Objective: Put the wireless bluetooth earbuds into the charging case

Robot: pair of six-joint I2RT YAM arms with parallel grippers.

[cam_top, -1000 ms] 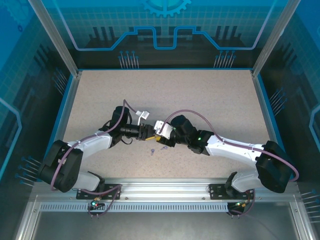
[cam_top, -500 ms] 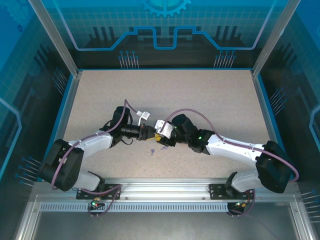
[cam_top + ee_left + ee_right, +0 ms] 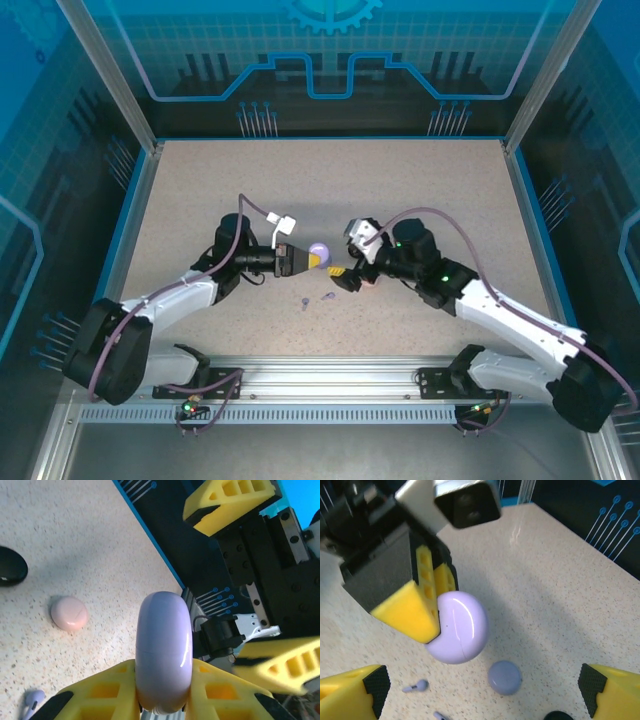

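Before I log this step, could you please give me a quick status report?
Left fingers shut on closed lavender case, lifted. Right fingers open, empty. Earbuds loose on table.

Far table open; earbuds, pink case clutter the middle

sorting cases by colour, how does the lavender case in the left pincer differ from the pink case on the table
Colour: the lavender case is pale purple, the pink case pale pink. Support: the lavender case is clamped in the left pincer, off the table; the pink case lies on it, ungripped. Pose: the lavender case is held roughly flat, the pink case lies flat. Both are smooth, rounded and look closed.
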